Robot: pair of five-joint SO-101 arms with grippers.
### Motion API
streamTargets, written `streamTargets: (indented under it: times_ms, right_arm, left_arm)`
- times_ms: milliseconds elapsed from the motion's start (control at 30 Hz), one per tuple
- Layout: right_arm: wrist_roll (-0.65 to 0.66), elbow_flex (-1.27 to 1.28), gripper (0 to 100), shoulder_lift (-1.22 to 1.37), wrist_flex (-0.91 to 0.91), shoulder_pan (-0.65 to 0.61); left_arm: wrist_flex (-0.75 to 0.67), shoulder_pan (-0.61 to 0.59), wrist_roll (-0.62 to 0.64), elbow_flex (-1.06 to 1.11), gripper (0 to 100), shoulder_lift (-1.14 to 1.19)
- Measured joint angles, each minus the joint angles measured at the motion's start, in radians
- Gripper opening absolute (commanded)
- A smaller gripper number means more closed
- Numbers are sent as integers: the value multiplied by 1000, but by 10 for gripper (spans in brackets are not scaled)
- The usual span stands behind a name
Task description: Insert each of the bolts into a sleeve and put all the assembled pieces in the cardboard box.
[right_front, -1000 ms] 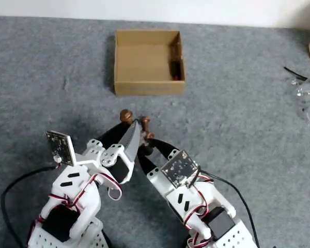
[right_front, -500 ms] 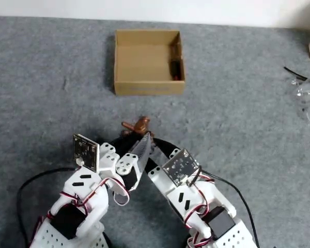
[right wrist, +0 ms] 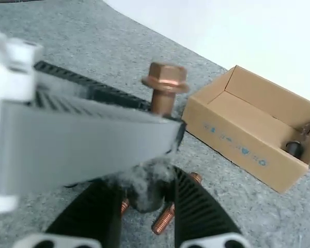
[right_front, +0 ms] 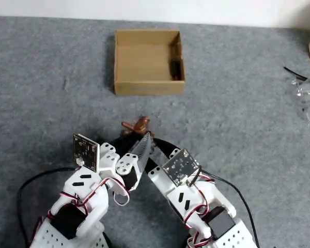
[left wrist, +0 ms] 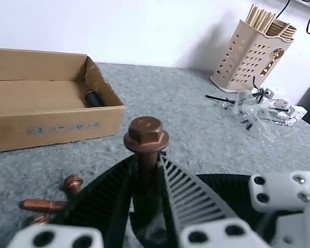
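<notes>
The left gripper (left wrist: 147, 166) has its black ribbed fingers (left wrist: 188, 194) clamped on the shaft of a copper bolt (left wrist: 146, 135). The bolt stands upright, with its hexagonal flanged head clear above the fingertips. In the high view this gripper (right_front: 141, 138) sits near the middle of the grey desk (right_front: 237, 103), towards the near edge, and meets the right arm there.

The right gripper (right wrist: 144, 181) lies just under the left one. Its fingers (right wrist: 196, 209) are closed on either side of a dark round sleeve (right wrist: 144, 195) directly below the bolt. The pictures do not show whether the shaft has entered the sleeve.

Loose bolts (left wrist: 41, 205) lie on the desk just beside the two grippers, on the side facing the left edge.

The cardboard box (right_front: 147, 88) stands open near the far edge of the desk, well apart from the grippers. A dark assembled piece (right_front: 175, 68) lies inside it against the wall that faces the desk's right edge.

A perforated beige holder (left wrist: 250, 51) filled with sticks stands at the far right corner. A clear plastic bag (left wrist: 261, 106) with small parts lies near it.
</notes>
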Motion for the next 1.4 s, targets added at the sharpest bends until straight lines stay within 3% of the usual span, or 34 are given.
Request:
streamTargets:
  times_ms: [300,533,1067,1400]
  right_arm:
    - [0,0,5,0,0,0]
    - [0,0,5,0,0,0]
    - [2,0,5,0,0,-3]
    - [3,2,5,0,0,-3]
  left_arm:
    - [0,0,0,0,9,0]
    - [0,-21,0,0,148,2]
    - [86,-74,35,-58,143,9]
    - [176,8,38,-166,145,8]
